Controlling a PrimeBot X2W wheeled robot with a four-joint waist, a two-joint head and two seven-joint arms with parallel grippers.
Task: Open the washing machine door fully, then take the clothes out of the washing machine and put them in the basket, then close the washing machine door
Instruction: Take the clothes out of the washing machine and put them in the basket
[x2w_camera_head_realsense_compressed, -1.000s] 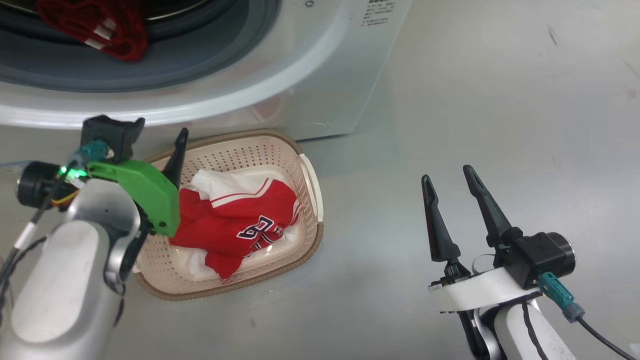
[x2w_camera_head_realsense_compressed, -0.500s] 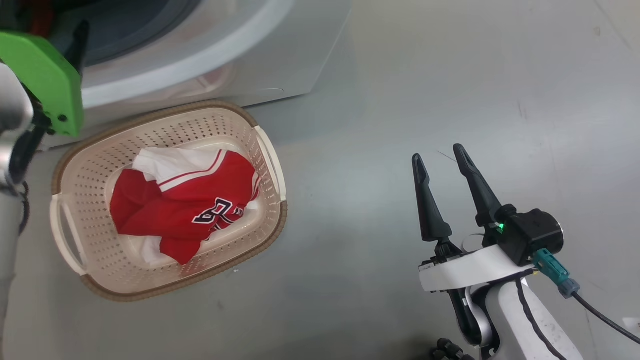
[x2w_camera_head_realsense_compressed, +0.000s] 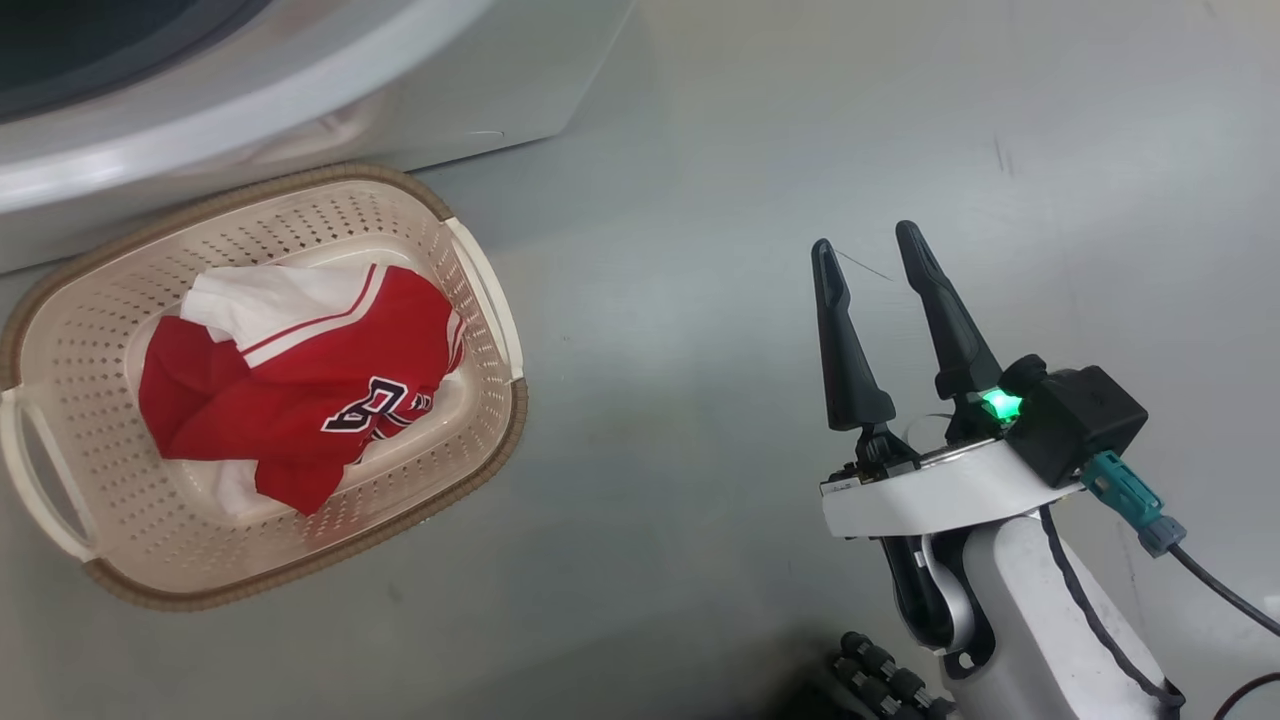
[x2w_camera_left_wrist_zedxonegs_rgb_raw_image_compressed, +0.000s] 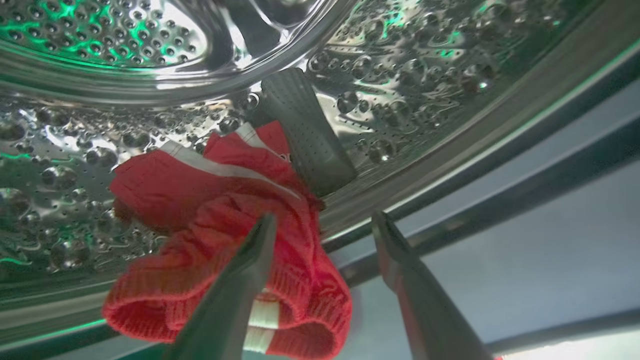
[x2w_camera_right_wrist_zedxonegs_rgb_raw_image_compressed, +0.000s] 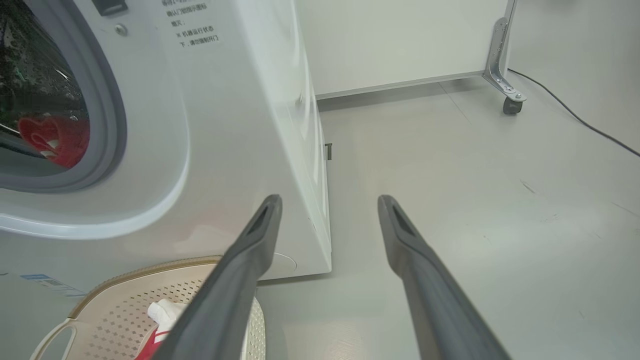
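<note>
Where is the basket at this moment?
In the head view, the basket sits on the floor at the left, just before the washing machine, red clothes inside.

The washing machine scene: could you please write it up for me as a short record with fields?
washing machine: white front-loader, opening uncovered
drum: holds a red garment with white stripes
basket: on the floor before the machine, holds a red jersey
left gripper: jaws open, at the drum mouth by the red garment, not closed on it
right gripper: jaws open, empty, over bare floor
task stage: one garment not yet moved to the basket
</note>
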